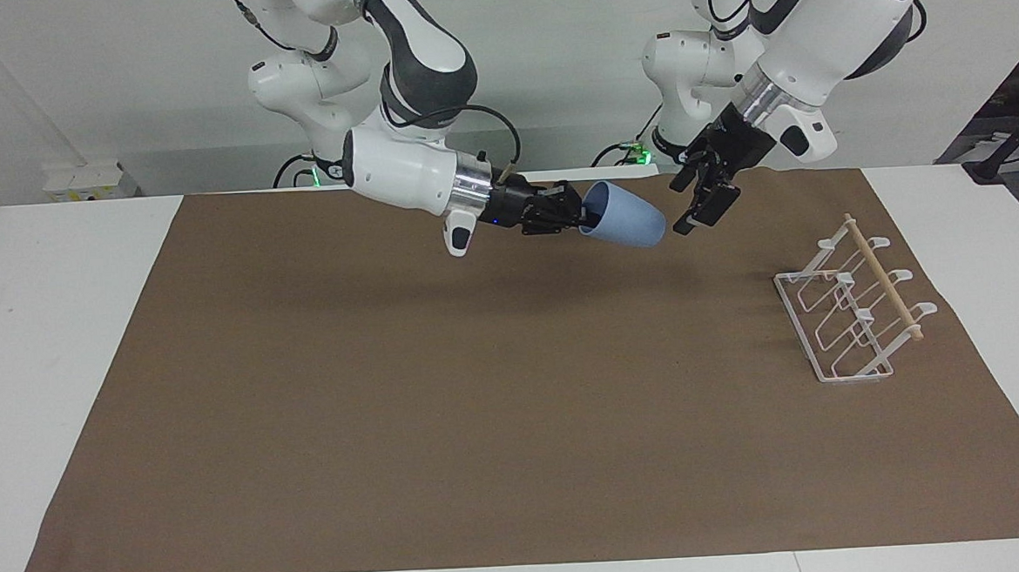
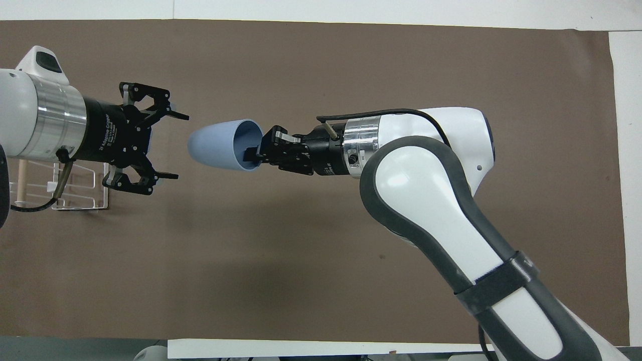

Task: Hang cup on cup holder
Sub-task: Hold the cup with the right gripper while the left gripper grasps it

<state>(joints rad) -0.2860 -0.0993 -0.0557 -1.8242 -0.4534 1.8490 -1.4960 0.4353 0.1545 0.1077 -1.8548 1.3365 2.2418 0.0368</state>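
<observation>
While my right gripper [image 1: 577, 218] pinches the rim of the smooth, tapered light-blue cup [image 1: 624, 217], held sideways above the brown mat, I see my left gripper [image 2: 170, 145] spread wide just beside its base, and the white wire cup holder [image 1: 851, 312] near the table's left-arm edge.
</observation>
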